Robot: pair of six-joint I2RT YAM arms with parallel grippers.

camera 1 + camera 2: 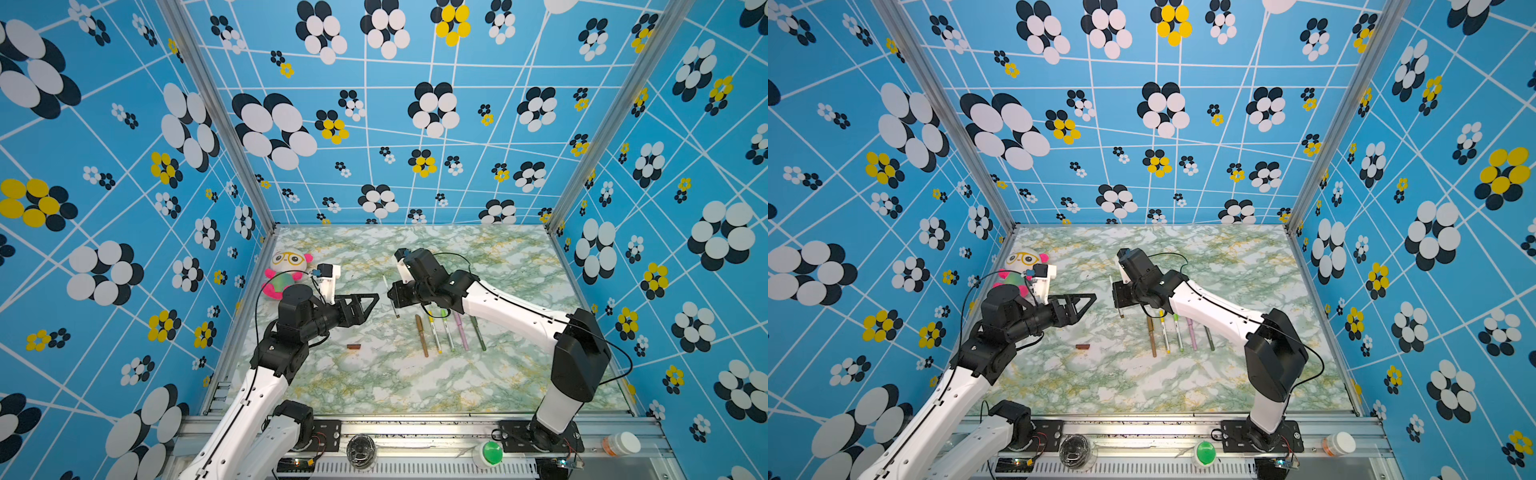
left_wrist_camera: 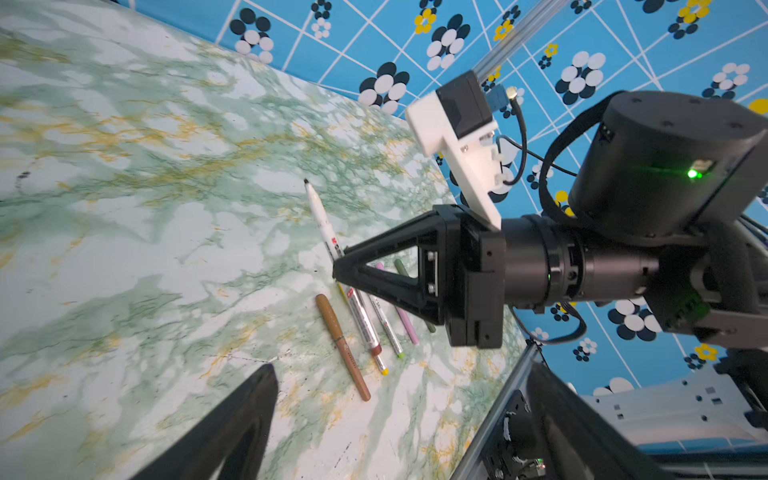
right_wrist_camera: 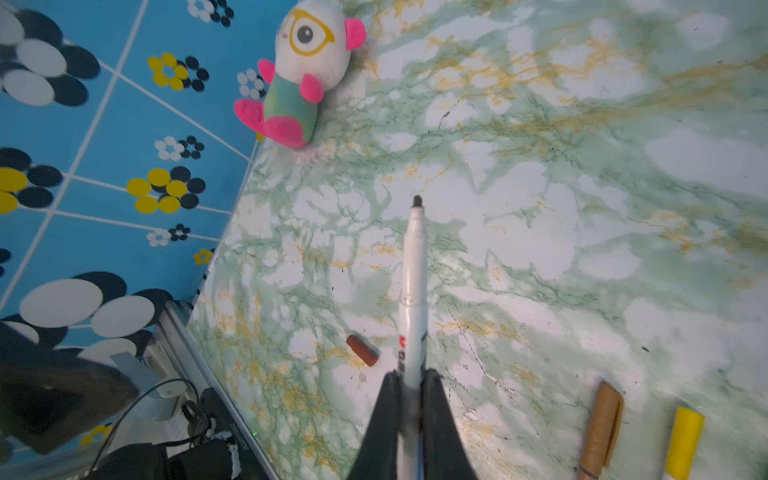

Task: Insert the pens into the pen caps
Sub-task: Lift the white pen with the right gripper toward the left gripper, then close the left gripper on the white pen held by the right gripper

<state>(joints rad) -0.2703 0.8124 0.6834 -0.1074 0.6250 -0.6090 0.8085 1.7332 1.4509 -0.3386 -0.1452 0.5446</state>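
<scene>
Here the right pincer (image 3: 411, 379) grips a white pen (image 3: 413, 266) tip-out for the brown cap (image 3: 363, 350); the left pincer (image 1: 374, 297) is open.

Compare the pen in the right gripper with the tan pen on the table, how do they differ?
The held pen has a white barrel; the tan pen is tan all over. The held pen's dark tip is bare, while the tan pen wears its cap. The held pen is clamped in the right gripper above the table; the tan pen lies flat on it. Both are slim markers.
</scene>
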